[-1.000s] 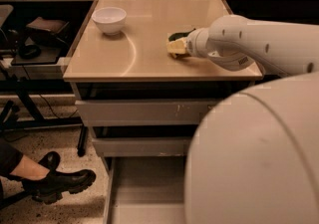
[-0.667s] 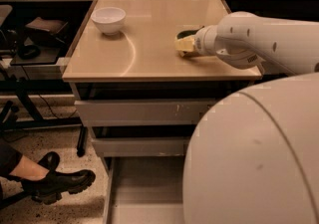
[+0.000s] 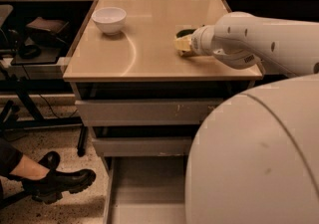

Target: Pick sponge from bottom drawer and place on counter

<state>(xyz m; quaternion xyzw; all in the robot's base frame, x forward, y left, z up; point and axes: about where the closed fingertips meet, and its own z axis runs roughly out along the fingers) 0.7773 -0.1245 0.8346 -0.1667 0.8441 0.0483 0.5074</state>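
Gripper (image 3: 182, 45) low over tabletop (image 3: 149, 54), right part; sponge (image 3: 185, 32) at its tip, touching tabletop or not unclear. Jaws' spread hidden. Bottom drawer (image 3: 149, 188) open, no sponge seen inside. Likely left: withdraw. White bowl (image 3: 109, 19) well apart.

Claw (image 3: 182, 45) over counter (image 3: 144, 56), right of bowl (image 3: 109, 19)

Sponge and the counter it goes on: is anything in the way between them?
Nothing visible. The sponge is at the gripper, over the counter on its right side; the white bowl stands well apart.
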